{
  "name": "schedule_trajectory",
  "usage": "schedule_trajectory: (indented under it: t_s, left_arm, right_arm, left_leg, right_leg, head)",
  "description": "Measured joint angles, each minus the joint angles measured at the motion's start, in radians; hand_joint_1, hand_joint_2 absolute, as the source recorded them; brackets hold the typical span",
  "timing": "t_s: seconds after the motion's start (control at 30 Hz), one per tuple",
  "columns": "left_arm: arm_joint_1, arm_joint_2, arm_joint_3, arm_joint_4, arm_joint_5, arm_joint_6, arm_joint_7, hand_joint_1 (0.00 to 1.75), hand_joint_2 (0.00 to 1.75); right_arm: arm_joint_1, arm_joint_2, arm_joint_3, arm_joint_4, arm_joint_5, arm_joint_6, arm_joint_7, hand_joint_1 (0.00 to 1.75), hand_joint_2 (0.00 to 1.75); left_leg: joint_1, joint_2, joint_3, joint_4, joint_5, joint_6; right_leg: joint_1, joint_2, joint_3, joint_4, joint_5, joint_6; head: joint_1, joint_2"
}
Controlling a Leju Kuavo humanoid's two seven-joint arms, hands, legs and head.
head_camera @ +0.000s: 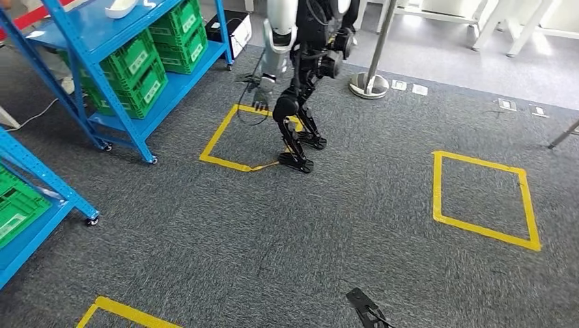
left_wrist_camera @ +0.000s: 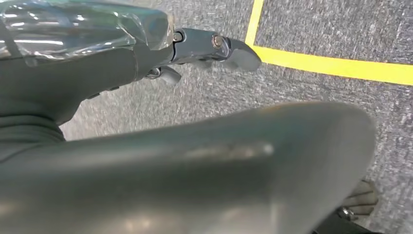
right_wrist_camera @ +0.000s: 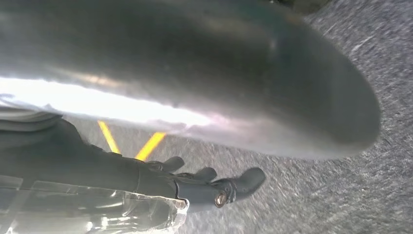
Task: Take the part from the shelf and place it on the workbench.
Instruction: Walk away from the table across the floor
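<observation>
I can't read any text here. From the head view I see white labels on the fronts of the green crates (head_camera: 140, 65) on the blue shelf (head_camera: 82, 27), but the print on them is too small to make out. The yellow tape squares (head_camera: 483, 198) on the carpet carry no lettering I can see.

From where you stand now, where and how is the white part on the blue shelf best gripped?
Probably across its narrow middle, from above on the shelf's open aisle side. The white part lies flat and low on the blue shelf's top deck with bare deck beside it; the frame crops its far end, so its full shape is unclear.
</observation>
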Motion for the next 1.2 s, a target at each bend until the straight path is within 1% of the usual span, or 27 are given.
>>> schedule_trajectory:
  t_s: [0.07,0.1,0.13,0.2,0.23,0.27,0.3,0.37,0.43,0.5,0.53,0.57,0.6,0.63,0.67,0.73,0.8,0.87,0.9,0.93,0.97,1.0,1.03,1.07,1.1,1.13,1.2]
  left_arm:
    - [0.001,-0.001,0.000,0.000,0.000,0.000,0.000,0.00,0.00]
    - [0.002,-0.003,0.000,0.000,0.000,0.000,0.000,0.00,0.00]
    - [0.002,-0.004,0.000,0.000,0.000,0.001,0.000,0.00,0.00]
    - [0.001,-0.008,0.000,0.000,0.000,0.005,0.000,0.00,0.00]
    - [0.000,-0.009,0.000,0.000,0.000,0.008,0.000,0.00,0.00]
    - [0.000,-0.010,-0.001,0.000,0.000,0.010,0.000,0.00,0.00]
    - [0.000,-0.010,-0.001,0.000,0.000,0.012,0.000,0.00,0.00]
    - [0.001,-0.010,-0.003,0.000,0.000,0.013,0.000,0.00,0.00]
    - [0.001,-0.011,-0.005,0.000,0.000,0.013,0.000,0.00,0.00]
    - [-0.003,-0.012,-0.006,0.000,0.000,0.013,0.000,0.00,0.00]
    - [-0.004,-0.012,-0.006,0.000,0.001,0.013,0.000,0.00,0.00]
    - [-0.003,-0.012,-0.006,0.000,0.002,0.013,0.000,0.00,0.00]
    - [-0.002,-0.013,-0.007,0.000,0.004,0.013,0.000,0.00,0.00]
    - [-0.002,-0.014,-0.007,0.000,0.007,0.013,0.000,0.00,0.00]
    - [-0.001,-0.014,-0.007,0.000,0.009,0.013,-0.001,0.00,0.00]
    - [-0.005,-0.013,-0.007,0.000,0.011,0.013,-0.001,0.00,0.00]
    - [-0.010,-0.012,-0.007,-0.001,0.011,0.014,-0.002,0.00,0.00]
    - [-0.010,-0.012,-0.010,-0.001,0.012,0.014,-0.003,0.00,0.00]
    - [-0.007,-0.012,-0.013,-0.001,0.013,0.014,-0.004,0.00,0.00]
    - [-0.006,-0.011,-0.014,-0.001,0.013,0.014,-0.004,0.00,0.00]
    - [-0.005,-0.011,-0.016,-0.001,0.014,0.014,-0.004,0.00,0.00]
    - [-0.006,-0.011,-0.017,-0.001,0.014,0.014,-0.004,0.00,0.00]
    - [-0.006,-0.011,-0.018,-0.001,0.014,0.014,-0.004,0.00,0.00]
    - [-0.006,-0.012,-0.019,-0.001,0.013,0.014,-0.004,0.00,0.00]
    - [-0.005,-0.012,-0.021,-0.001,0.013,0.014,-0.004,0.00,0.00]
    - [-0.004,-0.012,-0.023,-0.001,0.013,0.014,-0.004,0.00,0.00]
    - [-0.004,-0.013,-0.025,-0.001,0.014,0.014,-0.004,0.00,0.00]
  right_arm:
    - [0.004,-0.001,0.000,0.001,-0.001,0.000,0.001,0.00,0.00]
    - [0.005,-0.002,0.000,0.002,-0.001,0.000,0.001,0.00,0.00]
    - [0.005,-0.004,0.001,0.002,-0.001,0.001,0.001,0.00,0.00]
    - [0.004,-0.010,0.001,0.002,-0.004,0.006,0.001,0.00,0.00]
    - [0.004,-0.013,0.001,0.002,-0.006,0.011,0.001,0.00,0.00]
    - [0.004,-0.016,0.001,0.002,-0.009,0.015,0.001,0.00,0.00]
    - [0.004,-0.019,0.001,0.002,-0.013,0.018,0.001,0.00,0.00]
    - [0.003,-0.021,0.001,0.002,-0.018,0.020,0.001,0.00,0.00]
    - [0.005,-0.023,0.001,0.002,-0.022,0.020,0.001,0.00,0.00]
    - [0.011,-0.026,0.001,0.002,-0.023,0.021,0.001,0.00,0.00]
    - [0.014,-0.026,0.002,0.002,-0.023,0.021,0.001,0.00,0.00]
    - [0.015,-0.027,0.002,0.002,-0.023,0.021,0.001,0.00,0.00]
    - [0.016,-0.028,0.002,0.002,-0.024,0.022,0.001,0.00,0.00]
    - [0.015,-0.028,0.002,0.002,-0.024,0.023,0.001,0.00,0.00]
    - [0.014,-0.028,0.002,0.002,-0.024,0.023,0.001,0.00,0.00]
    - [0.014,-0.028,0.002,0.002,-0.025,0.025,0.001,0.00,0.00]
    - [0.015,-0.029,0.003,0.001,-0.030,0.025,0.002,0.00,0.00]
    - [0.015,-0.031,0.003,-0.002,-0.036,0.024,0.003,0.00,0.00]
    - [0.015,-0.031,0.004,-0.004,-0.038,0.023,0.003,0.00,0.00]
    - [0.016,-0.032,0.004,-0.005,-0.040,0.022,0.003,0.00,0.00]
    - [0.018,-0.033,0.004,-0.006,-0.040,0.021,0.003,0.00,0.00]
    - [0.020,-0.035,0.005,-0.006,-0.040,0.021,0.003,0.00,0.00]
    - [0.022,-0.036,0.005,-0.006,-0.041,0.021,0.003,0.00,0.00]
    - [0.025,-0.037,0.006,-0.006,-0.041,0.021,0.003,0.00,0.00]
    - [0.027,-0.037,0.007,-0.006,-0.041,0.021,0.003,0.00,0.00]
    - [0.028,-0.037,0.007,-0.006,-0.042,0.020,0.003,0.00,0.00]
    - [0.028,-0.037,0.008,-0.006,-0.042,0.019,0.003,0.00,0.00]
  left_leg:
    - [0.000,-0.030,0.000,0.001,-0.001,-0.001]
    - [0.001,-0.044,0.001,0.002,-0.002,-0.003]
    - [0.002,-0.057,0.003,0.004,-0.004,-0.006]
    - [0.004,-0.081,0.005,0.014,-0.012,-0.015]
    - [0.003,-0.091,0.004,0.019,-0.018,-0.021]
    - [0.003,-0.100,0.003,0.024,-0.023,-0.026]
    - [0.002,-0.107,0.001,0.026,-0.026,-0.030]
    - [0.004,-0.114,-0.002,0.031,-0.031,-0.036]
    - [0.006,-0.080,-0.025,0.078,-0.060,-0.046]
    - [0.011,-0.030,-0.089,0.202,-0.123,-0.057]
    - [0.015,-0.019,-0.128,0.273,-0.151,-0.062]
    - [0.017,-0.014,-0.158,0.322,-0.164,-0.064]
    - [0.019,-0.011,-0.169,0.335,-0.157,-0.065]
    - [0.020,-0.007,-0.158,0.306,-0.132,-0.064]
    - [0.019,0.001,-0.126,0.242,-0.097,-0.061]
    - [0.014,0.043,-0.050,0.100,-0.044,-0.051]
    - [0.008,0.068,-0.022,0.040,-0.033,-0.045]
    - [0.007,0.048,-0.021,0.033,-0.028,-0.038]
    - [0.009,0.036,-0.016,0.027,-0.022,-0.032]
    - [0.011,0.024,-0.010,0.021,-0.015,-0.025]
    - [0.014,0.013,-0.005,0.016,-0.008,-0.019]
    - [0.014,0.002,-0.006,0.015,-0.006,-0.016]
    - [0.013,-0.010,-0.006,0.016,-0.005,-0.013]
    - [0.013,-0.024,-0.006,0.016,-0.006,-0.013]
    - [0.012,-0.037,-0.006,0.017,-0.007,-0.013]
    - [0.012,-0.051,-0.004,0.017,-0.008,-0.013]
    - [0.012,-0.076,-0.001,0.019,-0.011,-0.018]
  right_leg:
    - [-0.003,0.013,-0.065,0.111,-0.032,0.005]
    - [-0.005,0.014,-0.075,0.115,-0.023,0.015]
    - [-0.007,0.016,-0.064,0.076,0.003,0.028]
    - [-0.012,0.038,-0.007,-0.068,0.072,0.049]
    - [-0.013,0.052,0.017,-0.127,0.097,0.048]
    - [-0.011,0.062,0.033,-0.162,0.111,0.040]
    - [-0.007,0.065,0.037,-0.171,0.114,0.027]
    - [-0.006,0.050,0.044,-0.174,0.116,0.006]
    - [-0.009,0.034,0.048,-0.177,0.117,-0.006]
    - [-0.008,0.015,0.050,-0.178,0.114,-0.014]
    - [-0.006,0.005,0.051,-0.178,0.112,-0.016]
    - [-0.005,-0.006,0.051,-0.178,0.110,-0.018]
    - [-0.005,-0.016,0.052,-0.178,0.108,-0.018]
    - [-0.004,-0.025,0.054,-0.178,0.106,-0.018]
    - [-0.004,-0.035,0.056,-0.179,0.104,-0.016]
    - [-0.002,-0.052,0.064,-0.180,0.096,-0.010]
    - [0.000,-0.070,0.072,-0.182,0.089,0.000]
    - [0.000,-0.090,0.081,-0.187,0.085,0.011]
    - [0.000,-0.085,0.083,-0.182,0.080,0.015]
    - [0.000,-0.067,0.076,-0.158,0.067,0.015]
    - [0.000,-0.041,0.056,-0.112,0.044,0.012]
    - [-0.001,-0.013,0.025,-0.045,0.016,0.007]
    - [-0.002,0.004,-0.015,0.031,-0.013,0.003]
    - [-0.002,0.011,-0.050,0.092,-0.030,0.004]
    - [-0.002,0.014,-0.073,0.122,-0.031,0.009]
    - [-0.003,0.015,-0.076,0.109,-0.014,0.018]
    - [-0.004,0.031,-0.028,-0.026,0.053,0.036]
  head:
    - [0.001,0.000]
    - [0.001,0.000]
    - [0.001,0.000]
    - [0.000,0.000]
    - [0.000,0.000]
    - [0.000,0.000]
    - [0.000,0.000]
    - [0.000,0.000]
    - [-0.001,0.000]
    - [-0.003,0.000]
    - [-0.003,0.000]
    - [-0.003,0.000]
    - [-0.003,0.000]
    - [-0.003,0.000]
    - [-0.003,0.000]
    - [-0.003,0.000]
    - [-0.002,0.000]
    - [-0.002,0.000]
    - [-0.002,0.000]
    - [-0.002,0.000]
    - [-0.002,0.000]
    - [-0.002,0.000]
    - [-0.002,0.000]
    - [-0.001,0.000]
    - [-0.001,0.000]
    - [-0.001,0.000]
    - [-0.001,0.000]
